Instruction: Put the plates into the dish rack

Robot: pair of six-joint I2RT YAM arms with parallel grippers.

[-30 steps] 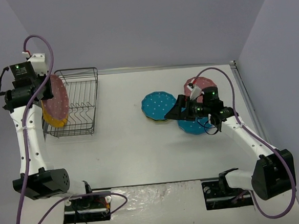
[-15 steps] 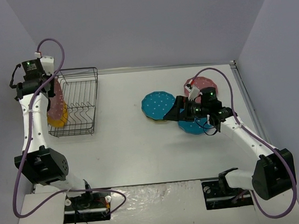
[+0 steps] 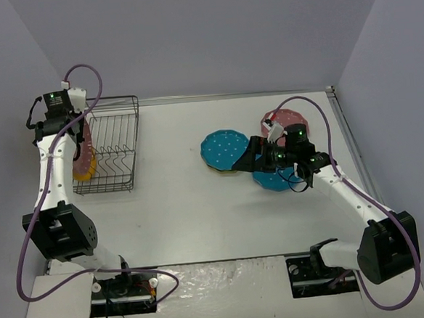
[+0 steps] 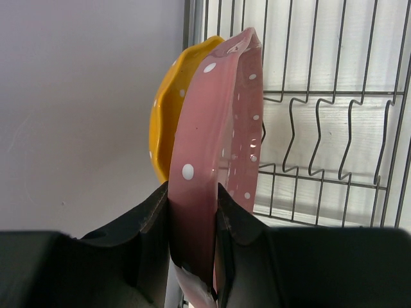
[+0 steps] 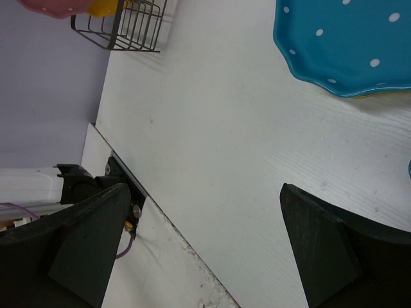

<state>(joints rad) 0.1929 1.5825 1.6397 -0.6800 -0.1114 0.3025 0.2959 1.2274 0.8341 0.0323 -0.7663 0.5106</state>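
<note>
The step in hand is slotting a plate. The left gripper (image 4: 192, 192) is clamped on the rim of a pink plate (image 4: 218, 128), holding it on edge at the far-left end of the rack (image 3: 112, 188). An orange plate (image 4: 167, 109) already stands on edge at that end of the rack, and the pink one sits just beside it, on the side nearer the rack's middle. Whether its lower rim has seated between the prongs cannot be told; the wrist view cuts that off.

Next, I judge, the plate has to drop straight down into a free slot without knocking the orange plate. The jaws should part only once the wires carry the plate.

Well to the right of the rack, four more plates lie flat on the table (image 3: 186, 204): a teal plate (image 3: 224, 149) on top of a yellow one nearest the rack, a second teal plate (image 3: 275, 178) beyond it, and another pink plate (image 3: 285, 117) farthest off. The right gripper (image 5: 209, 240) hovers over them with its jaws spread wide and nothing between them, placed for the next pickup.
</note>
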